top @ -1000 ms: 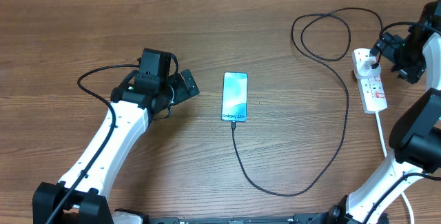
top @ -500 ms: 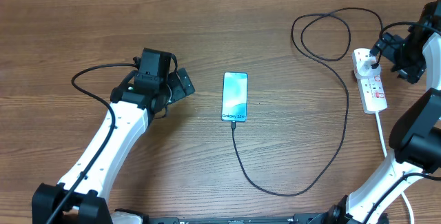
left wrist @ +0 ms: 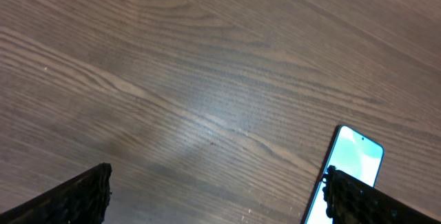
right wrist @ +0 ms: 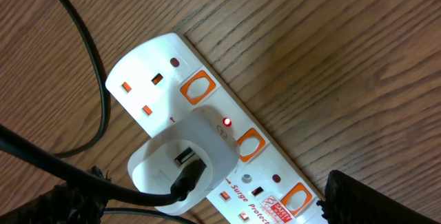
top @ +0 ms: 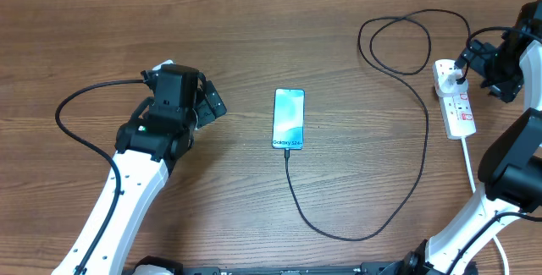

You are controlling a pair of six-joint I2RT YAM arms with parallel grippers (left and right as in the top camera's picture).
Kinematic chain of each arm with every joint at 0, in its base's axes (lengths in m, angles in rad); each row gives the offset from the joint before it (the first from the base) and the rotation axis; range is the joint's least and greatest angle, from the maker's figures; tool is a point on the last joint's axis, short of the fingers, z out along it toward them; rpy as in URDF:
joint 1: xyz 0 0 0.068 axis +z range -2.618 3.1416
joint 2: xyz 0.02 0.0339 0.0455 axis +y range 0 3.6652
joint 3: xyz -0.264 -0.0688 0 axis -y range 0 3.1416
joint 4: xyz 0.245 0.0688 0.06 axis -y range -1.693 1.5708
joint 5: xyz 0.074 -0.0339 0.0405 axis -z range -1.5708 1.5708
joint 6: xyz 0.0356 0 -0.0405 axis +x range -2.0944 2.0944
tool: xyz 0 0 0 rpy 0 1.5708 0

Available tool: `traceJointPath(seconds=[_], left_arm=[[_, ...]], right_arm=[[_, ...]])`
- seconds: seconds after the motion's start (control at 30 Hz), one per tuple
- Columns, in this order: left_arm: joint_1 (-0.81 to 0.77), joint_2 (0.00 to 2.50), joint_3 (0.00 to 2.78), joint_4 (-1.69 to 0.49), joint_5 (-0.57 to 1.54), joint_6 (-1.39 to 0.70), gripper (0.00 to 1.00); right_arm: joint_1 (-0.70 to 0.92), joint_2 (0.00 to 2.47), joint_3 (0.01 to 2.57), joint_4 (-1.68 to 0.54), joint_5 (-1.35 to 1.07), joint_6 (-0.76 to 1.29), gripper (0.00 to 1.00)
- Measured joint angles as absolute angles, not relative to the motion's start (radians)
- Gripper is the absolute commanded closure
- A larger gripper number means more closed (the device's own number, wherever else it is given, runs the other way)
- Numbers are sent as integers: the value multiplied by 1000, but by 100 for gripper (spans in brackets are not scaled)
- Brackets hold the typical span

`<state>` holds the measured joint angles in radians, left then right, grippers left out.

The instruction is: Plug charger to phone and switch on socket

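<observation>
Left gripper (top: 210,106): jaws spread wide, holding nothing, over wooden table (top: 127,30). Phone (top: 288,119) just right of it, flat mid-table, screen lit. Charger (top: 421,152) tip meets phone's near end (cable loops off rightward). Socket (top: 455,99) far right, white adapter (right wrist: 180,165) plugged in, red lamp (right wrist: 227,122) glowing. Right gripper (top: 476,70) hovers there, wide open, gripping nothing.
</observation>
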<state>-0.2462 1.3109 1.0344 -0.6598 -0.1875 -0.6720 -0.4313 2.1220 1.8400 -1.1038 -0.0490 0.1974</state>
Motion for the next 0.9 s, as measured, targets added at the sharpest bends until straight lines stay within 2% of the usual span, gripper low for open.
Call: traceJointPath(seconds=[0.1,0.37,0.47,0.9], left_arm=[[-246,1311,977,-554,-181,-672,0],[-246,1311,671,-16,-76,-669,0],[-246,1311,585,108,-46,-670,0],[-246,1144,426,182,-31,-669,1]], right_arm=[[-431,2122,1840,-1103,-49,197,0],[-431,2122,1840,-1102,-48,198,0],[-431,2122,1840,-1103,-49,197,0],[-431,2122,1840,-1103,-49,197,0]])
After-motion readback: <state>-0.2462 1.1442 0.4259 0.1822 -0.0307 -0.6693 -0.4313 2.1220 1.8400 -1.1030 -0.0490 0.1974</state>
